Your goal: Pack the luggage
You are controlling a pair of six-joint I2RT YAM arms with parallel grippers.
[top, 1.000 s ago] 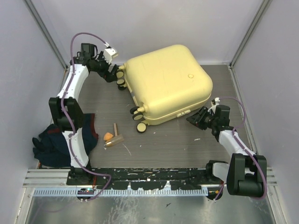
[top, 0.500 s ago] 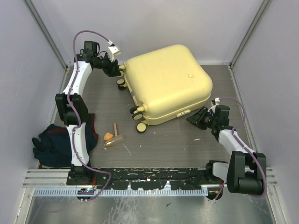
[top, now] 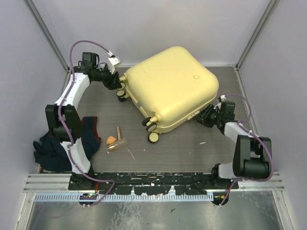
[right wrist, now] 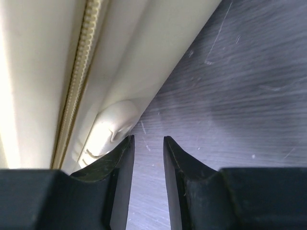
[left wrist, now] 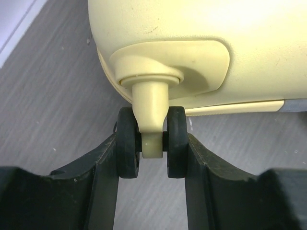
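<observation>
Nearest you, on the left, a heap of dark clothing [top: 50, 148] is lying on the tabletop [top: 192, 148], with a small orange piece [top: 111, 140] and a wooden block [top: 119, 143] near it. Further in, your right gripper [right wrist: 148, 143] is sitting low against the near-right edge of the luggage [top: 172, 84], its fingers standing a narrow slit apart with only bare tabletop between them (nothing pinched). The luggage is lying flat and closed across the middle and far part of the tabletop. At its far-left corner your left gripper [left wrist: 152, 143] is pinching a caster wheel [left wrist: 128, 149], one finger pressing on each outer face.
</observation>
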